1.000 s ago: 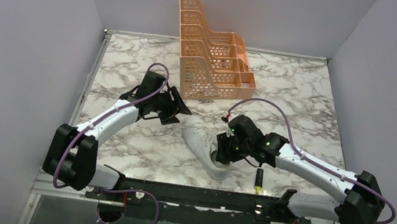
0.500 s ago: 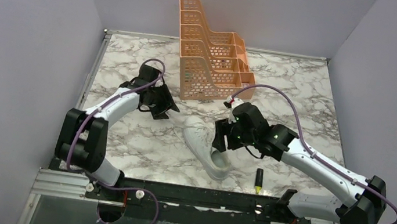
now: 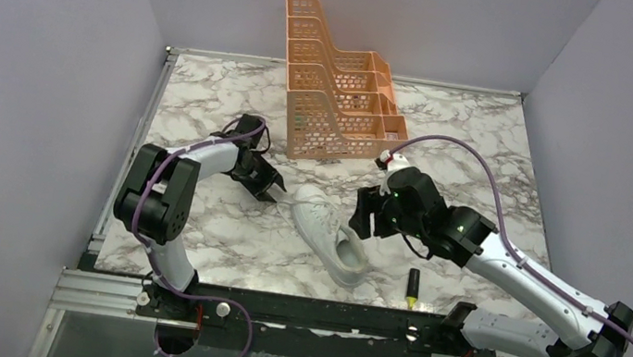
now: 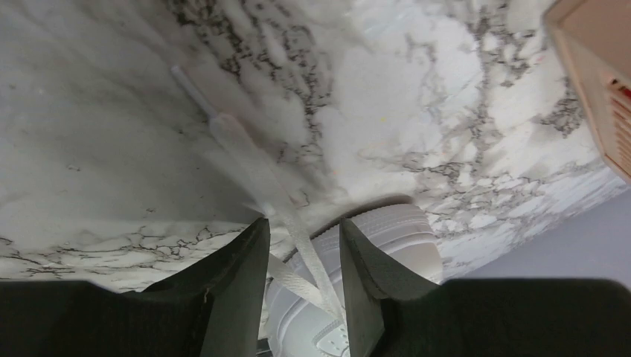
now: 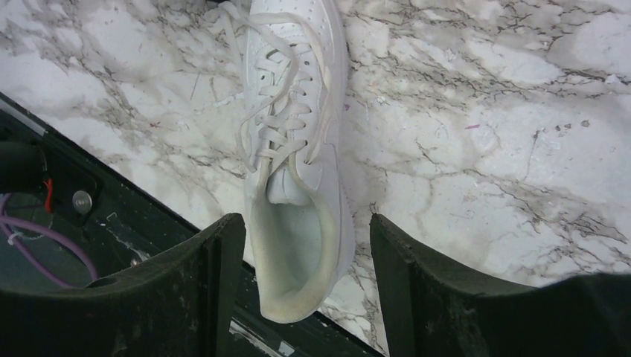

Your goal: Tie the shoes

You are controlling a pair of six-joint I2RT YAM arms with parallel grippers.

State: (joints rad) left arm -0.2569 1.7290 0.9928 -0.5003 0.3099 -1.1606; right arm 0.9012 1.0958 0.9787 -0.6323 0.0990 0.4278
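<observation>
I see L end effector (image 4: 301,223) open astride the lace (image 4: 245,156), by toe of shoe (image 3: 329,227) — R end effector (image 5: 305,219) open over heel; I'd pinch w/ L.

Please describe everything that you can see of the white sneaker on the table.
The white sneaker is a low-top, all white, smooth like leather, with a white sole. It stands upright on the marble table, toe towards the left pincer, heel towards the near edge. Its laces are untied; one loose end lies on the table and passes between that pincer's open jaws.
</observation>
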